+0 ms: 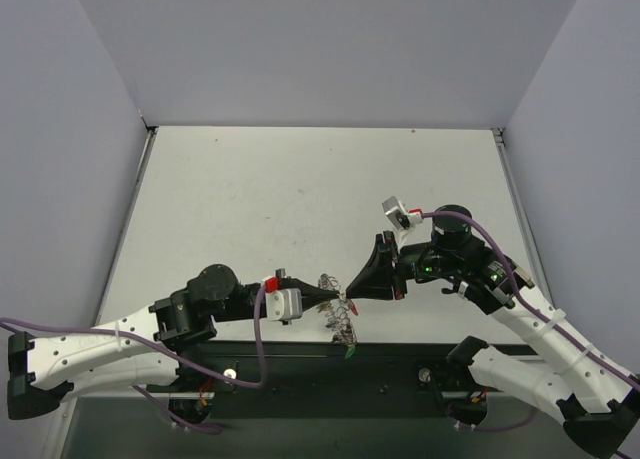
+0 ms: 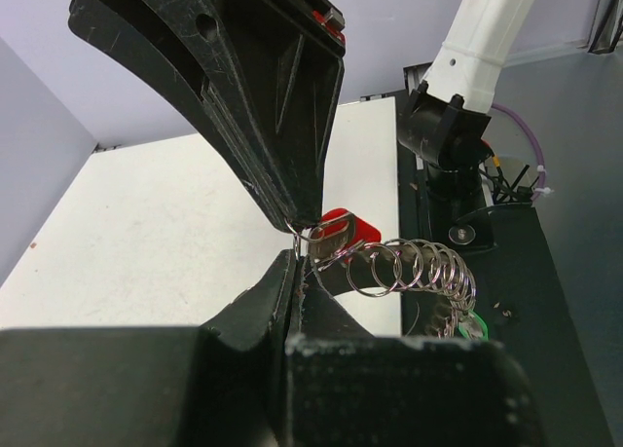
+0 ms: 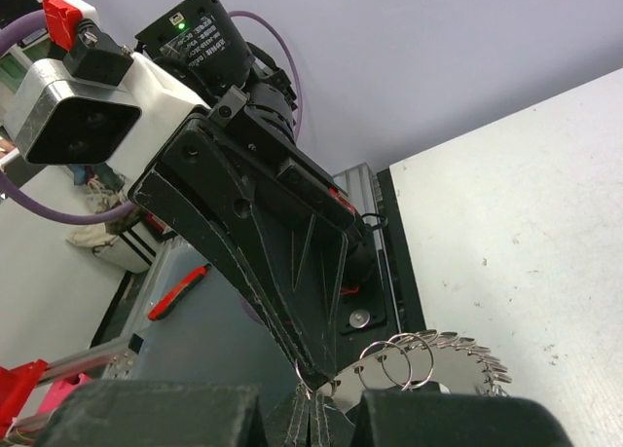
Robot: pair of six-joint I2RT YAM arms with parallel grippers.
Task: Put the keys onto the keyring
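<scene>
keyring (image 2: 450, 272): part behind jaws | green key (image 2: 474, 323): head in view

both arms bend inward; the left gripper (image 1: 320, 296) and right gripper (image 1: 355, 286) meet tip to tip, both squeezed tight.

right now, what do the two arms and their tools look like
Left arm and right arm: white shells, black joints, a purple cable along each. Left tool and right tool: black tapered fingers, with a white camera block bearing a red tab.

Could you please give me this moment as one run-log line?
left gripper: shut on keyring | right gripper: shut on keyring rim | green key: hanging below keyring
</scene>
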